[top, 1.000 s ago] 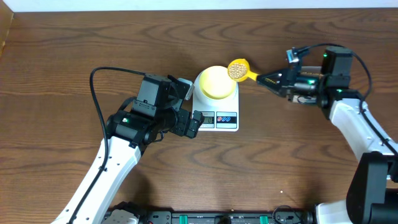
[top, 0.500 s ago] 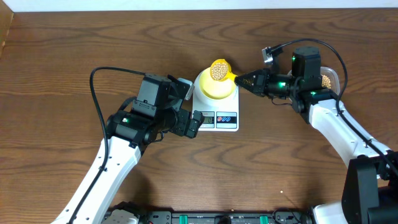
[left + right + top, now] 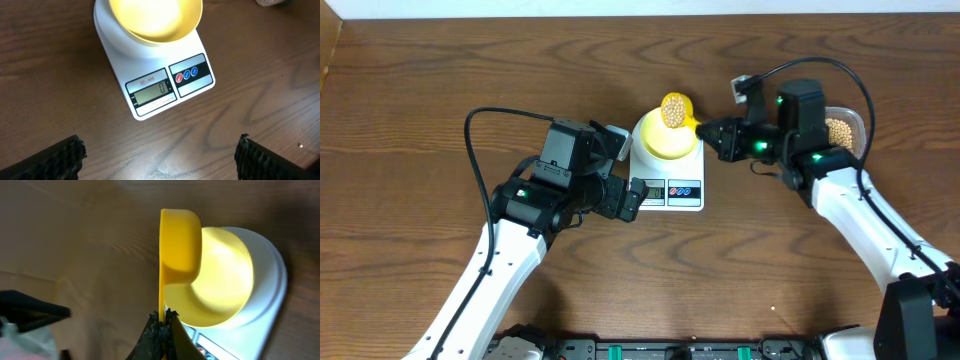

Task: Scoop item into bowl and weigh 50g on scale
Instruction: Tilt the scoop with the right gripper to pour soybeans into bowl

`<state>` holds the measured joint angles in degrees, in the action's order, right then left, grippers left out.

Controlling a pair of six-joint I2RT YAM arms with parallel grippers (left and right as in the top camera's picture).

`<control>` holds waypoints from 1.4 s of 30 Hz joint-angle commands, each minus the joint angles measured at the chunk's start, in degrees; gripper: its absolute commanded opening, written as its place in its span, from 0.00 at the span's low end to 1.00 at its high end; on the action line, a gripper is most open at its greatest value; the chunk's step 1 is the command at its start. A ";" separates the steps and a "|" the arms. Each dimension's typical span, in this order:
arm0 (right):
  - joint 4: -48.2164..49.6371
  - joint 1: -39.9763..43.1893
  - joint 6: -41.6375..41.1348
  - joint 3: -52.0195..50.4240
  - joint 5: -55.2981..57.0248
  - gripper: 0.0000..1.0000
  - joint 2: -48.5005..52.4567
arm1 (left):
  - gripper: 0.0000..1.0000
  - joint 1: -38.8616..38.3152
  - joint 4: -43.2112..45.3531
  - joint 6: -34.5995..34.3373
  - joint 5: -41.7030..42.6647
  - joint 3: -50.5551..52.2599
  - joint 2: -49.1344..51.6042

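The pale yellow-green bowl (image 3: 667,133) sits on the white scale (image 3: 670,190), whose display (image 3: 156,91) reads 0; the bowl (image 3: 155,17) looks empty. My right gripper (image 3: 711,129) is shut on the handle of a yellow scoop (image 3: 674,109) full of tan beans (image 3: 673,112), held over the bowl's far edge. In the right wrist view the scoop (image 3: 180,242) is seen edge-on beside the bowl (image 3: 220,275), its handle between the fingers (image 3: 161,315). My left gripper (image 3: 160,152) is open and empty, by the scale's front left corner.
A clear plastic tub of beans (image 3: 842,130) stands at the right, partly hidden behind my right arm. Bare wooden table (image 3: 420,120) lies all around.
My right gripper has carried the loaded scoop leftward from beside the scale to over the bowl's far edge. The left arm has not moved.
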<state>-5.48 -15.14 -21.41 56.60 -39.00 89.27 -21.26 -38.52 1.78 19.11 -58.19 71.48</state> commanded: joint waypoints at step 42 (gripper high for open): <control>-6.14 -9.33 19.47 0.72 25.59 0.01 -7.28 | 0.98 0.20 0.04 0.76 -0.63 -0.04 0.00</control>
<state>-11.60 -23.14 -3.92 56.60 -15.84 82.98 -21.26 -38.52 1.78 19.09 -58.19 71.48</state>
